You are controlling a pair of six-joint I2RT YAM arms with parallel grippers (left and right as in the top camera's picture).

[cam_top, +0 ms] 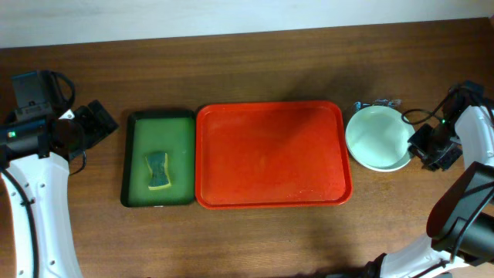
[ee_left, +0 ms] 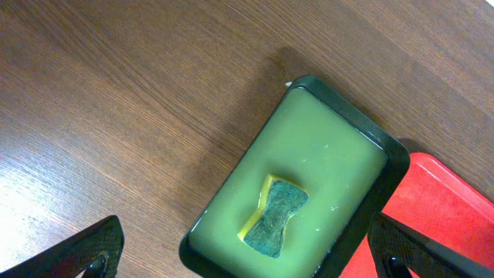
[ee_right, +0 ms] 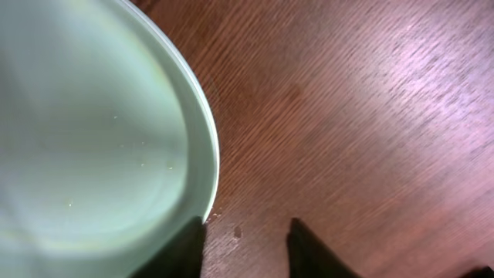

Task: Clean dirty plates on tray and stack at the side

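OVERHEAD: The tray [cam_top: 270, 185] lies bare at the centre of the table, with no plate on it. The plates [cam_top: 377, 135] sit stacked on the wood just beside its right edge. We judge the job all but finished, with at most a pull-back of the arms to come. We count 1 red tray, 1 green tray [cam_top: 135, 158] holding 1 sponge [cam_top: 159, 171], and 1 stack (a 2nd rim shows under the top plate; the full number we cannot settle). The left gripper [cam_top: 100, 123] hangs left of the green tray, the right gripper [cam_top: 427, 148] just right of the stack.

LEFT WRIST: Its fingers [ee_left: 85, 251] stand wide apart above the sponge, gripping nothing.

RIGHT WRIST: The top plate shows no smear. The fingers [ee_right: 316, 251] are parted a little, with bare wood between them and nothing held, and 1 sits at the plate's rim.
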